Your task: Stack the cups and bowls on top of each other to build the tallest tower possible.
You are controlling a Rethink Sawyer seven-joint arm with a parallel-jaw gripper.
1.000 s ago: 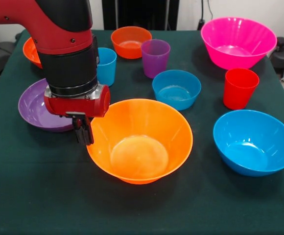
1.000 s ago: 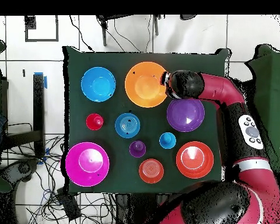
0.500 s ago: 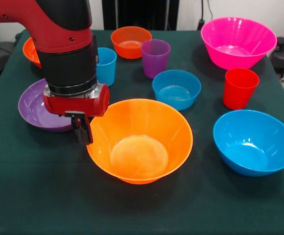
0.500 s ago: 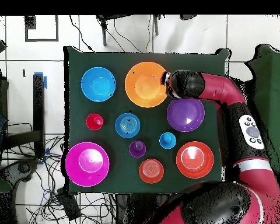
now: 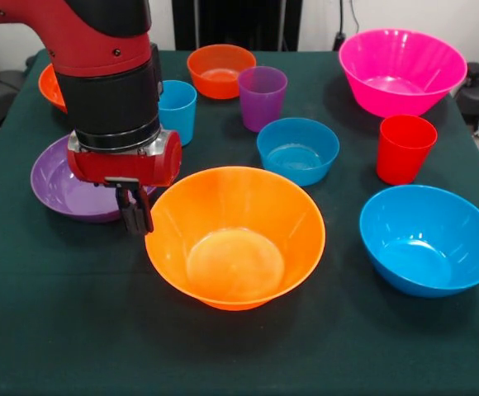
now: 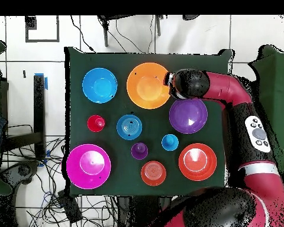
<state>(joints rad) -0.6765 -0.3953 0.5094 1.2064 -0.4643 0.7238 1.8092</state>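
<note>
The large orange bowl (image 5: 235, 239) (image 6: 148, 85) stands empty near the table's front. My gripper (image 5: 135, 216) (image 6: 168, 83) hangs just outside its left rim, shut with nothing in it, between that bowl and the shallow purple bowl (image 5: 58, 177) (image 6: 188, 116). The light blue cup (image 5: 180, 107), purple cup (image 5: 262, 97) and red cup (image 5: 405, 147) each stand alone. The small blue bowl (image 5: 297, 150), large blue bowl (image 5: 429, 239), pink bowl (image 5: 402, 70), small orange bowl (image 5: 220, 70) and red-orange bowl (image 5: 49, 82) sit apart. Nothing is nested.
The dark green table (image 5: 58, 330) carries everything. My arm (image 5: 107, 74) hides part of the red-orange bowl and the purple bowl's far rim. Cables (image 6: 49, 177) lie on the floor beside the table.
My gripper has risen a little. No bowl or cup has moved.
</note>
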